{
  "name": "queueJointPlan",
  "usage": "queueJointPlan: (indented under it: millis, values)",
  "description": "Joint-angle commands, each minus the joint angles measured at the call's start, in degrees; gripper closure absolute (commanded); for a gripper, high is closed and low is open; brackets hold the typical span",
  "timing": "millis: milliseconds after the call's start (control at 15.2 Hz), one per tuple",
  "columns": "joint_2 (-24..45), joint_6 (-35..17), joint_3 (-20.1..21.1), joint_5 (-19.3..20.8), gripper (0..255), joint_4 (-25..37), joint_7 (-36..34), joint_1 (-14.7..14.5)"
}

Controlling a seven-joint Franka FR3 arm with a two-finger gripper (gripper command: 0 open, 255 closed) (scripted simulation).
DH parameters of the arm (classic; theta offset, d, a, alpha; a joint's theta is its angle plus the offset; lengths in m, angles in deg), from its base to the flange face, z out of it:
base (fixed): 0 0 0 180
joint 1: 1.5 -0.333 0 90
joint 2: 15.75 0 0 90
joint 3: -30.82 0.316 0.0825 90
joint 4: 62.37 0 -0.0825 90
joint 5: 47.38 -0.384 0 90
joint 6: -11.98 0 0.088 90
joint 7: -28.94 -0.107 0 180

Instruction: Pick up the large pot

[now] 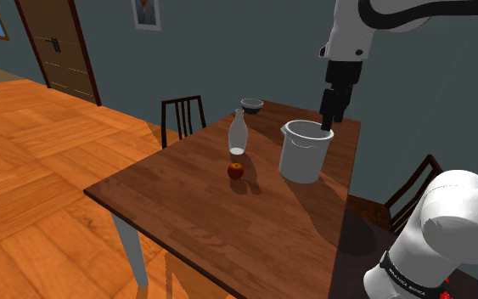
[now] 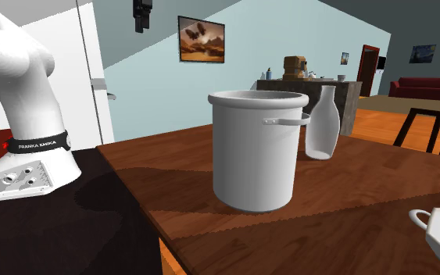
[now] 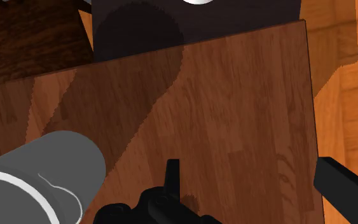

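Where the dark brown wooden table (image 1: 203,212) runs out under the arm, the large pale grey cylindrical pot (image 1: 300,153) stands upright on it, toward the shoulder view's right. The all-black two-finger gripper (image 1: 328,126) hangs above and beside the pot's rim, apart from it. Its fingers stand wide apart with bare tabletop between them, and the pot lies outside one finger. On the shoulder view's left of the pot stand a tall white bottle (image 1: 239,134), a small round bowl (image 1: 251,105) and a red apple (image 1: 236,171).
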Motion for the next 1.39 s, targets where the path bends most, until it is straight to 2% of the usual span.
queueJointPlan:
  millis: [0,726,1320]
  values:
    - [0.00,0.00,0.00,0.00,0,0.00,0.00,0.00]
    - [15.11,-16.67,-8.45,4.24,0,0.30,8.51,3.38]
    - [31.66,-27.68,-14.65,2.94,0,7.21,16.06,5.19]
